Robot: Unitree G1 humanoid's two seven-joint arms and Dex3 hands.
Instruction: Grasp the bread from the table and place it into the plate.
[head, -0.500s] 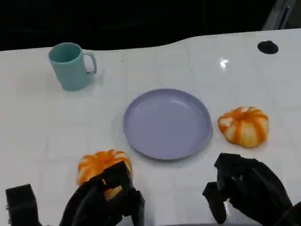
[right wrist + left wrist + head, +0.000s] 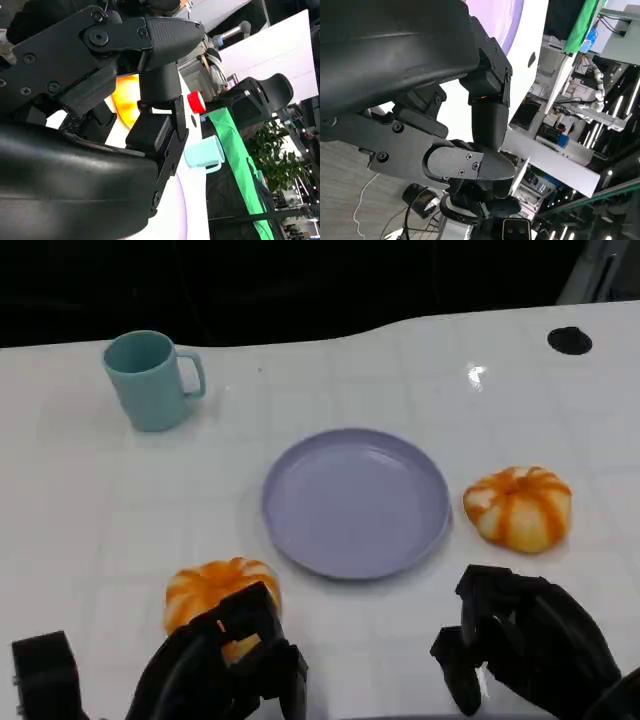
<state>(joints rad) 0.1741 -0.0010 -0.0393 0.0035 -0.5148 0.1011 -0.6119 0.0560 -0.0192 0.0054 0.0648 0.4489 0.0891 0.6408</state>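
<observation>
At the far left of the white tabletop (image 2: 90, 520) a teal mug (image 2: 148, 379) stands upright, handle turned toward the right, well apart from everything else. Nearer the robot, the left hand (image 2: 225, 665) comes up from the lower edge of the head view with its black fingers (image 2: 250, 615) curled over the near side of an orange-and-white striped bread (image 2: 210, 585) — the fingertips overlap the bread's near edge, but they do not grip it. This bread still sits on the tabletop, just beside the plate's near-left rim and not on it. In the middle lies the lavender plate (image 2: 356, 502), flat and bare. To its right a second striped bread (image 2: 518, 507) rests on the tabletop just beside the plate's right rim, not touching it. Below that bread, near but apart from it, the right hand (image 2: 520, 645) hovers with its fingers bent inward around nothing — no bread lies inside them. In the right wrist view, the mug (image 2: 204, 152) and a patch of orange bread (image 2: 126, 100) show past the fingers. A small dark spot (image 2: 569, 340) marks the tabletop's far right corner.
</observation>
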